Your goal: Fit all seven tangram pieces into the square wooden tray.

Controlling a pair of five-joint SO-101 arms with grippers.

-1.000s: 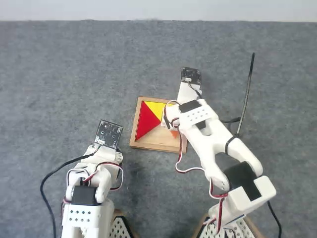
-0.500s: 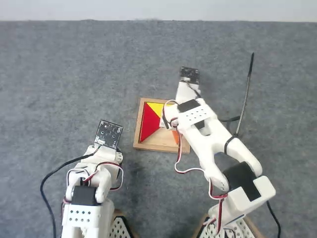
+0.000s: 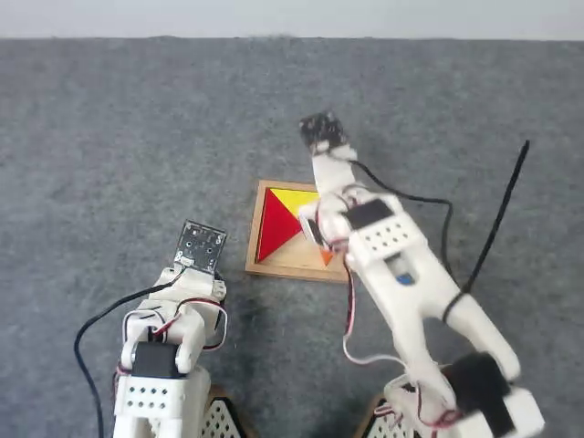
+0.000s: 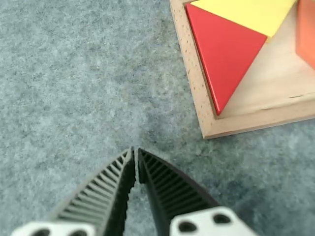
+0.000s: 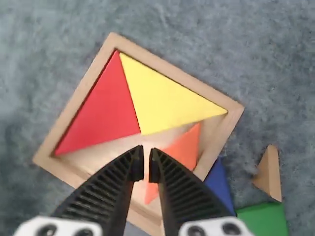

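Black and ribbed, the right gripper (image 5: 145,153) is seen with its jaws drawn almost together. Only a thin slit is left between them, and nothing is held in it. The tips are poised over the square wooden tray (image 5: 74,96), above the strip of bare floor inside it; whether that floor is touched cannot be told.

Just beyond the tips, a red triangle (image 5: 103,115) and a yellow triangle (image 5: 162,101) are laid flat in the tray, edge to edge, each set against the rim. An orange piece (image 5: 179,150) lies in the tray close beside one finger and is partly covered by it.

Outside the tray, a blue piece (image 5: 216,179) is found just beside the rim on the orange piece's side. A tan triangle (image 5: 269,172) and a green piece (image 5: 263,219) are placed farther out from the gripper on the grey carpet (image 5: 256,54).

The left gripper (image 4: 136,152) is likewise nearly closed, with its toothed jaws a sliver apart and nothing gripped between them. It is held over bare carpet. The tray lies ahead of its tips and off to one side, clearly apart from them, with the red triangle nearest to this gripper.
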